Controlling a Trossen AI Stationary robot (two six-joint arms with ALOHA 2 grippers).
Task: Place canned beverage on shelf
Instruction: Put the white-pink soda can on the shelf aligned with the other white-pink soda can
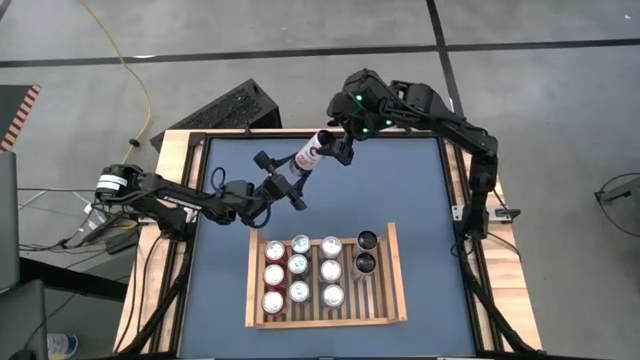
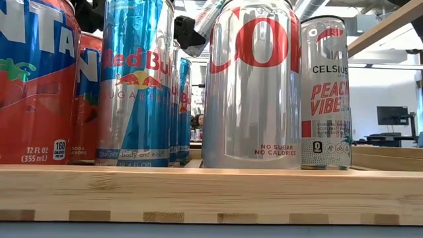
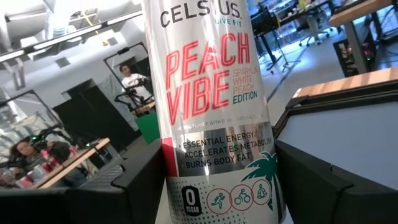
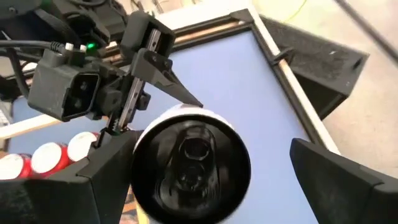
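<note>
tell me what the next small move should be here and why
Probably the right claw should close on the top end of the Celsius can. The left claw is shut on the can's lower end, holding it tilted above the table, while the right claw stands open around the lid. It looks like a handover before the shelf.

Even, bright overhead light fills the high view, and the blue surface (image 1: 420,200) shows only faint, soft shadows under the arms. In the low view the nearest cans (image 2: 251,86) carry long vertical sheens — bright window glare washes out the room behind them. The left wrist view keeps the Celsius can (image 3: 214,112) sharp while the room behind goes soft and tilted. In the right wrist view the dark can top (image 4: 189,165) is slightly blurred, like the edges of the frame.
</note>
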